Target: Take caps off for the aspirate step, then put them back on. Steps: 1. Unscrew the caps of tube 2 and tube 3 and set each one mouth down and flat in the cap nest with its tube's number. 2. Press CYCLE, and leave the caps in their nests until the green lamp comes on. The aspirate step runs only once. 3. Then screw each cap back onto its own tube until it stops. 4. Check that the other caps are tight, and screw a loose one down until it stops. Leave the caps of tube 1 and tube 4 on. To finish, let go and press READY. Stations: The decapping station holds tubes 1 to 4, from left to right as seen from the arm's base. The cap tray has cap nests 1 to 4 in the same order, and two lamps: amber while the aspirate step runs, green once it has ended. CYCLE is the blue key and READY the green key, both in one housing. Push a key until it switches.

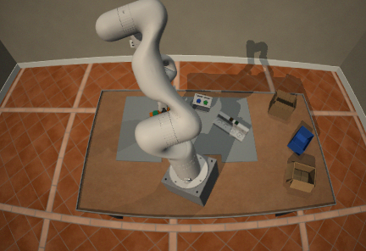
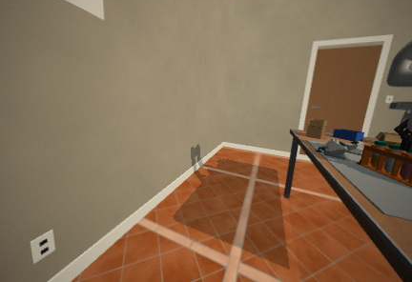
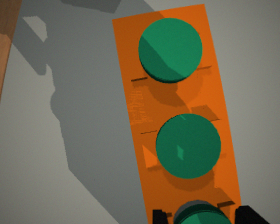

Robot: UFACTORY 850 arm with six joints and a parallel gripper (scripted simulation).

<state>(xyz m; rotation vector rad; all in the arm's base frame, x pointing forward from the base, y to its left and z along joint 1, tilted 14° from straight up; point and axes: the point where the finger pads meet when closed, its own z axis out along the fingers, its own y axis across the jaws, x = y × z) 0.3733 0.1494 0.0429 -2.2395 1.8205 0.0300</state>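
The orange decapping station (image 3: 128, 70) (image 2: 385, 153) holds the tubes. In the wrist view, the cap of tube 4 (image 3: 170, 49) and the cap of tube 3 (image 3: 188, 146) sit on it. My gripper (image 3: 203, 216) is open slightly around a third green cap (image 3: 205, 220), apparently tube 2's, with a small gap at each finger. A grey rim shows behind that cap, at the frame's bottom edge. The cap tray (image 1: 220, 125) shows pale round nests and no green cap that I can make out; its lamps look dark. The CYCLE key (image 1: 198, 101) and READY key (image 1: 206, 103) are in one housing.
The key housing stands right of the station, with the cap tray farther right. A cardboard box (image 1: 282, 105), a blue bin (image 1: 301, 140) and another box (image 1: 302, 176) stand at the table's right side. The arm hides part of the station in the top view.
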